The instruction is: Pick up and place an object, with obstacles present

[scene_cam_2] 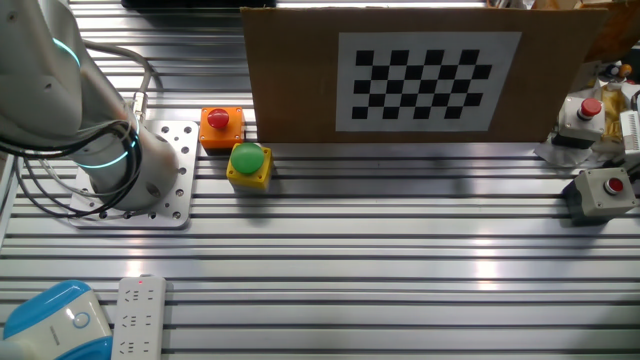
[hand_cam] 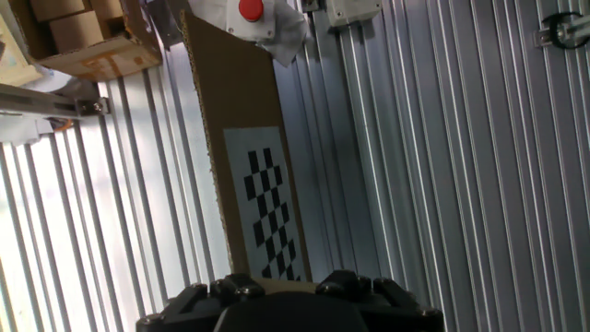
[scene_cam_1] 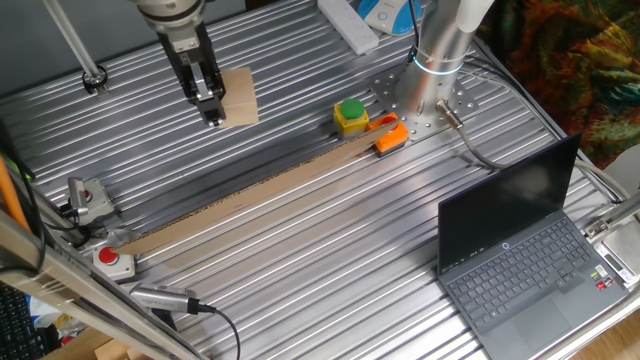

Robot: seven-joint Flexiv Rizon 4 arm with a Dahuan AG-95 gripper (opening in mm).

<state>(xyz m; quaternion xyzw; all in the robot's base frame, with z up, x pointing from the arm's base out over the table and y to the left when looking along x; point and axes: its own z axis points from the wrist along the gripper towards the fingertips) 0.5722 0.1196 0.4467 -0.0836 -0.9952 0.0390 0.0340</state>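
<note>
In one fixed view my gripper [scene_cam_1: 213, 112] hangs over the far left of the table, above the side of the cardboard strip where the button boxes stand. The light-tan block [scene_cam_1: 238, 97] sits against its fingers and looks held up off the table. The other fixed view shows neither block nor gripper, only the arm's base [scene_cam_2: 110, 160]. In the hand view the black gripper body [hand_cam: 286, 309] fills the bottom edge, with a thin tan sliver of the block [hand_cam: 284, 285] between its two halves. The fingertips are hidden there.
A long upright cardboard strip [scene_cam_1: 250, 195] with a checkerboard [scene_cam_2: 425, 75] crosses the table. A yellow-and-green button box [scene_cam_1: 351, 115] and an orange one [scene_cam_1: 391, 135] stand near the arm base. A laptop [scene_cam_1: 520, 250] is at the right, red button boxes [scene_cam_1: 115, 260] at the left.
</note>
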